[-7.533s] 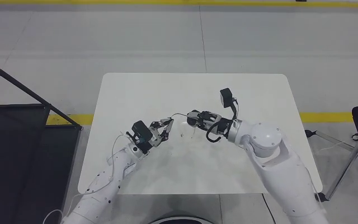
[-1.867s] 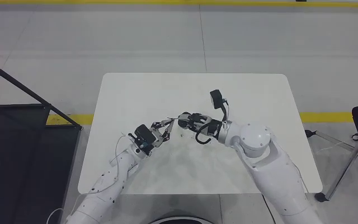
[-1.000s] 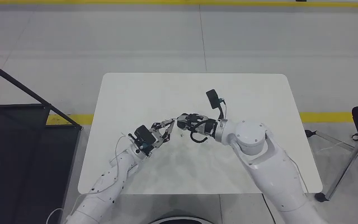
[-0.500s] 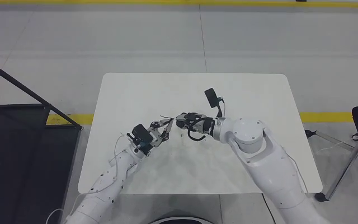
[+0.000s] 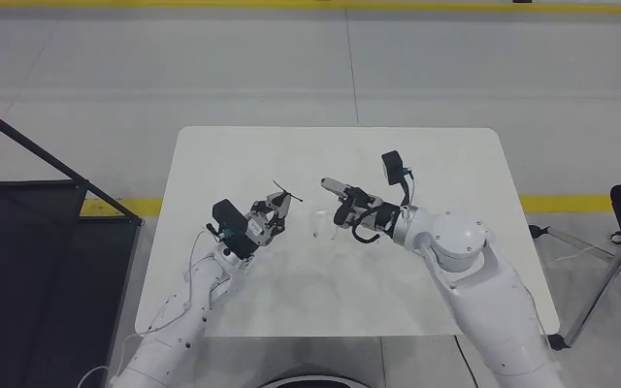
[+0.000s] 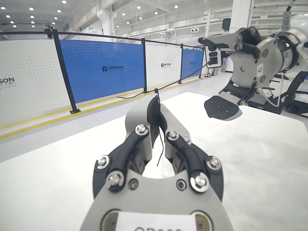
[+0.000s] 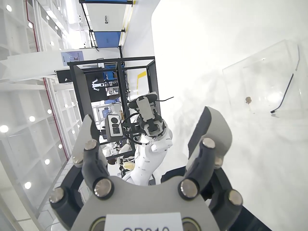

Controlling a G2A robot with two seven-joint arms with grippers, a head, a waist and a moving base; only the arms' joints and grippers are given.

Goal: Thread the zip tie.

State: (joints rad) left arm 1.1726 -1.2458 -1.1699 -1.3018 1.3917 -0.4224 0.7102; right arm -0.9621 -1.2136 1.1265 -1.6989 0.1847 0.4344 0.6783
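- The right gripper (image 5: pixel 335 194) has been drawn back from the thin black plastic zip tie (image 6: pixel 156 91). Its jaws are now spread wide, with nothing between them.
- The left gripper (image 6: pixel 156 108) has been pulled away as well, so the two, close together half a second ago, are now well apart.
- The tie is pinched between the left gripper's closed pads. Its head is just beyond the fingertips, and a loose end hangs back between the fingers.
- The joint step is judged finished. Whether the tail passes through the head cannot be told.
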